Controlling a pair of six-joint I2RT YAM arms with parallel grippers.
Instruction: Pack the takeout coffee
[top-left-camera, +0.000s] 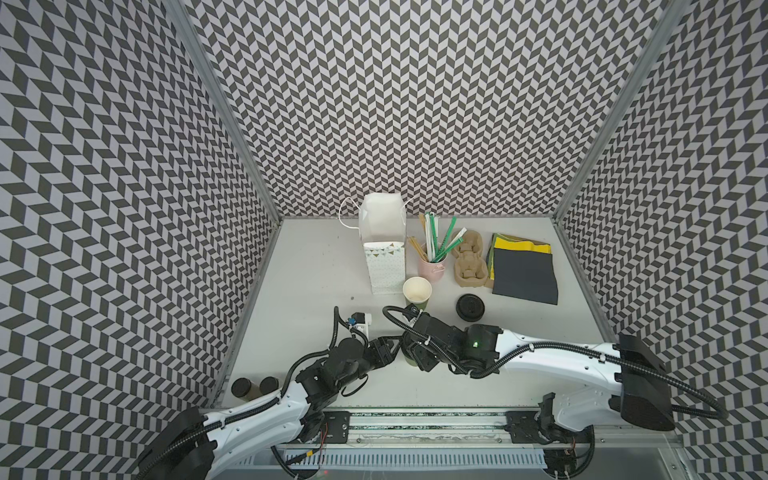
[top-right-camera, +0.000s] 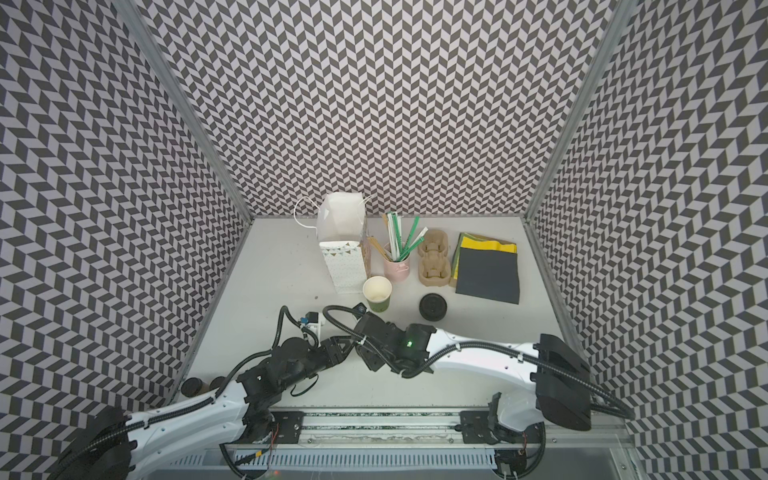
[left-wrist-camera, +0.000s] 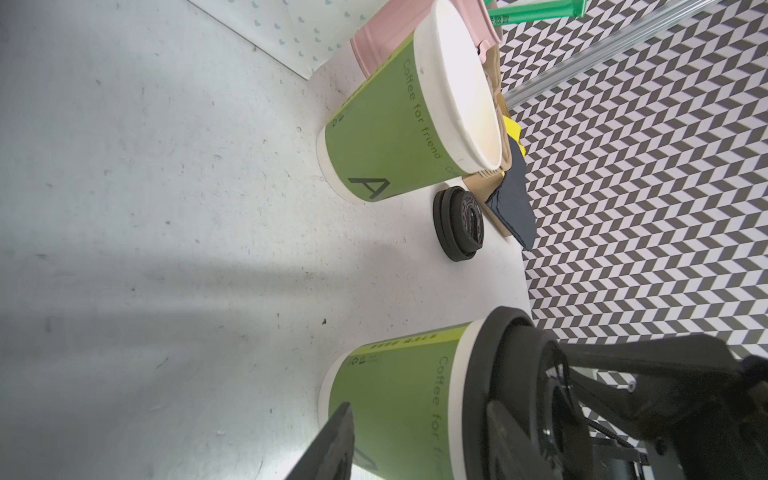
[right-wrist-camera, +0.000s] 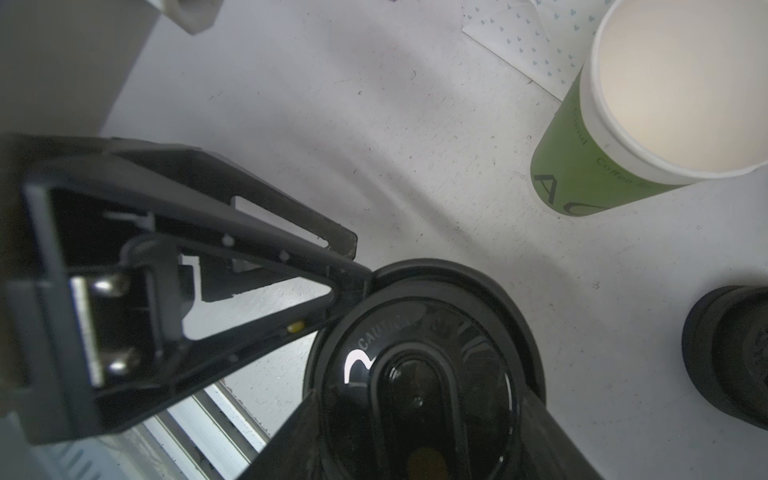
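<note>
Standing near the table's front edge, between both arms, the small green paper cup (left-wrist-camera: 395, 407) with its round black plastic lid (right-wrist-camera: 419, 365) looks light and thin-walled. I judge a hard squeeze would dent it, so the stiff rim is safer. The right gripper (right-wrist-camera: 419, 436) clasps the lid from above. Whether the left gripper (top-left-camera: 392, 347) grips the wall, I cannot tell. The open green cup (top-left-camera: 417, 291) and the spare black lid (top-left-camera: 469, 307) stand behind, with free table (top-left-camera: 307, 270) to the left.

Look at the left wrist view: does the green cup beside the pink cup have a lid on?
No. That green cup stands open, its cream inside showing, and a spare black lid lies on the table nearby.
</note>
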